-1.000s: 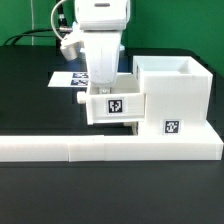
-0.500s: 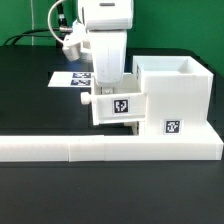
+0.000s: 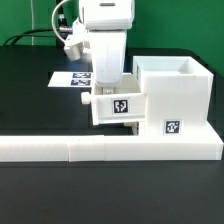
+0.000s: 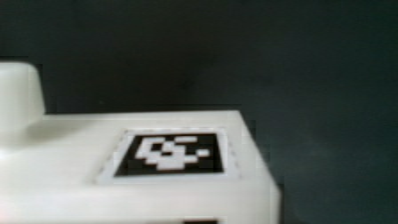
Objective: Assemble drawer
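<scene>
White arm upright, wrist vertical, hand [image 3: 108,88] pointing straight down

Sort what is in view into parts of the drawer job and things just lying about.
Job:
- housing, with a tag on its side
- tray, tagged, with a knob, against the housing's open side
- gripper, over the tray; its fingers are not clearly visible

Lying about:
- marker board
- L-shaped wall
- black table

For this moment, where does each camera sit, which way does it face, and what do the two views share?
Exterior view: off the arm, low, facing across the white wall at the housing; the gripper comes down onto the tray.
Wrist view: on the wrist, looking closely down on the tray; no fingers show.
Shared: the tray and its knob.
</scene>
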`<state>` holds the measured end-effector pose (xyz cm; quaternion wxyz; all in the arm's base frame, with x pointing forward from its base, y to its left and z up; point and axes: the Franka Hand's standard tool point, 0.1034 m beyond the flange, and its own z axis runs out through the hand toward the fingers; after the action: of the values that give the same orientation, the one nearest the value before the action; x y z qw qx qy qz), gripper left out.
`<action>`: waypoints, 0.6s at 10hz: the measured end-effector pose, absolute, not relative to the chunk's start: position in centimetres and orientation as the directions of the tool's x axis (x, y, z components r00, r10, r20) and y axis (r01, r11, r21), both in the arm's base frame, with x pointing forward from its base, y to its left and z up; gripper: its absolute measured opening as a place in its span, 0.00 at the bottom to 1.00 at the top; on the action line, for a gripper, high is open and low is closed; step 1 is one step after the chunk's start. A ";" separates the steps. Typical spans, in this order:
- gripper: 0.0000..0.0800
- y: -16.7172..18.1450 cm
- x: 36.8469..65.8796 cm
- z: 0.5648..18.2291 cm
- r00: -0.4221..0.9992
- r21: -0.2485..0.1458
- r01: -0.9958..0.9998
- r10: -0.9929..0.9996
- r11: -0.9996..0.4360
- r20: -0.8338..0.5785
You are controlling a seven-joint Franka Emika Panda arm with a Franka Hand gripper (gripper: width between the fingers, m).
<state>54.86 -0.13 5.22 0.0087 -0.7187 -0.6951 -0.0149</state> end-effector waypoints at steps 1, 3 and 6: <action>0.05 0.0 54.9 5.2 0.026 0.009 1.000 0.999 -0.027 0.033; 0.05 0.5 55.1 5.3 0.010 0.014 1.000 1.000 -0.010 0.022; 0.05 0.8 55.1 5.4 0.027 0.019 0.999 1.000 -0.027 -0.004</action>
<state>55.12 0.82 5.37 -0.0081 -0.7167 -0.6974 -0.0052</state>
